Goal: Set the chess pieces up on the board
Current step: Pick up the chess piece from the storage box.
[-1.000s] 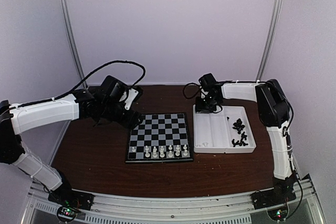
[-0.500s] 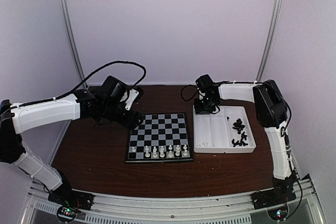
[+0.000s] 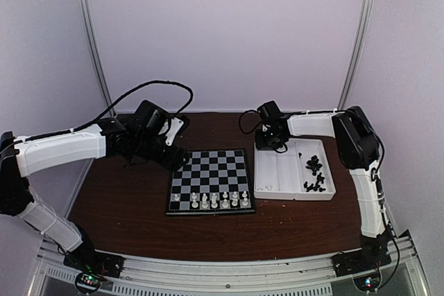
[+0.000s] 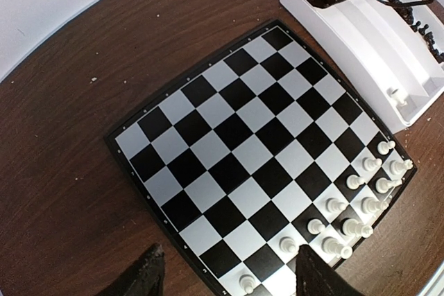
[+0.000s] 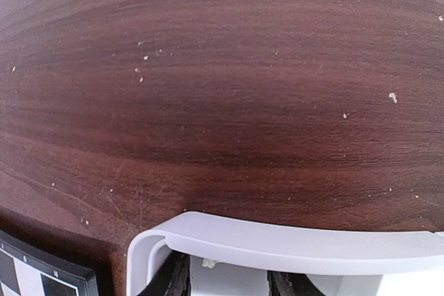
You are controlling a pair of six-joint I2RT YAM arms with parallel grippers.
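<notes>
Tips of the right pincer (image 5: 227, 281) are hidden behind the tray (image 5: 277, 244) wall, so I cannot tell whether they pinch anything; marks on the board (image 5: 41, 279) rim are too small to read. The left pincer (image 4: 229, 254) hangs spread and empty at the board's far left corner. About twelve white pieces (image 4: 354, 227) stand in its two near rows, a lone white piece (image 4: 395, 95) lies in the tray's left compartment, and black pieces (image 3: 316, 175), too bunched to count, in the right.

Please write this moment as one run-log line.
left hand: open, empty, by far-left corner of board | right hand: in tray, grip unclear | white pieces: near rows | black pieces: tray
</notes>
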